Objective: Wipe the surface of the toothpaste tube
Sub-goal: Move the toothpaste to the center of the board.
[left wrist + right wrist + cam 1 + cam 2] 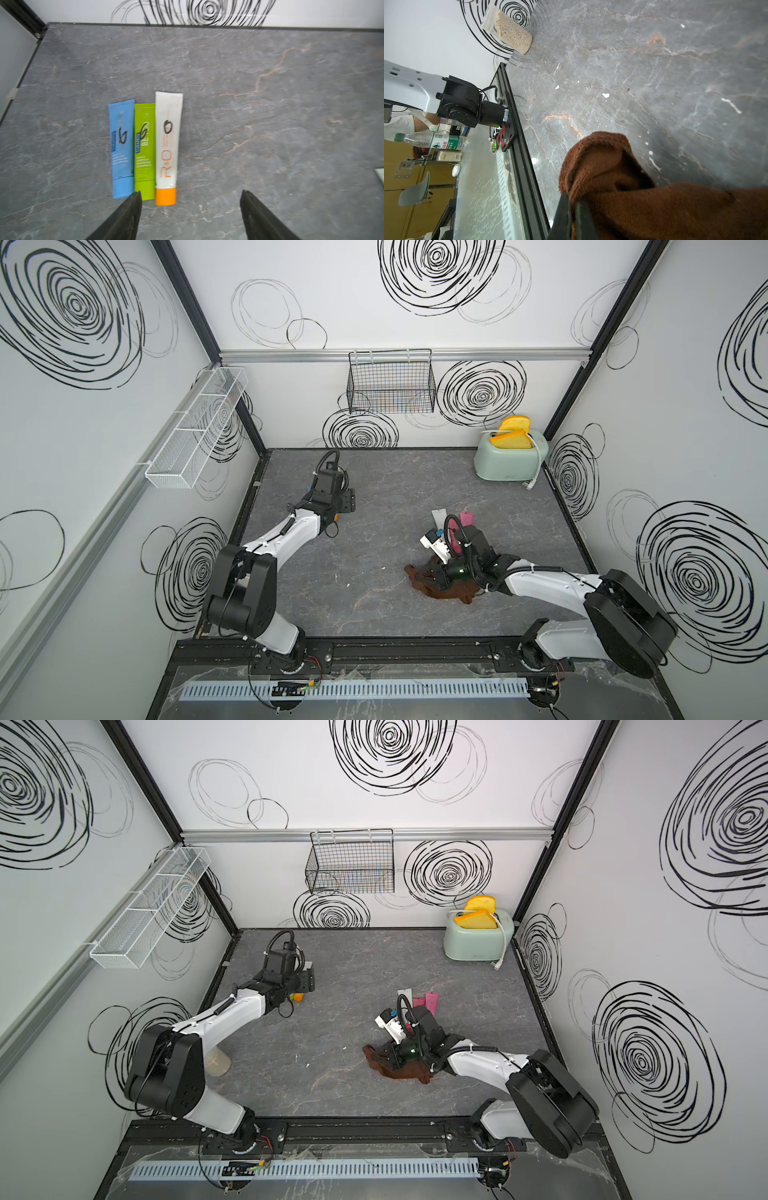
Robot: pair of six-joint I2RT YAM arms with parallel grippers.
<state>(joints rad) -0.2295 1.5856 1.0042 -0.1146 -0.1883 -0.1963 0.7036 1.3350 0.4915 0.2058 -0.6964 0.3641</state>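
Fingers (124, 220) of my left gripper (190, 192) stand wide apart, with two tube caps and bare table (270, 104) showing between them. Just ahead of the tips I have three toothpaste tubes lying flat in a row, sides touching, caps toward the gripper. They are a blue tube (121, 149), a green tube (144, 153) and a longer white tube (168, 141) with an orange cap (165, 196). Each carries a black marker scrawl. One fingertip overlaps the green tube's cap in my wrist view, and I cannot tell whether it touches. In both top views this row sits near the table's left edge, toward the far left corner, mostly hidden under the arm.

My right gripper (572, 200) is clamped on a fold of the brown cloth (633, 197), jaws nearly together. The rest of the cloth spreads on the table right of centre. Just beyond that wrist, toward the far edge, I see a pink tube (467, 517), partly covered by the arm. A mint toaster (503, 464) stands in the far right corner.
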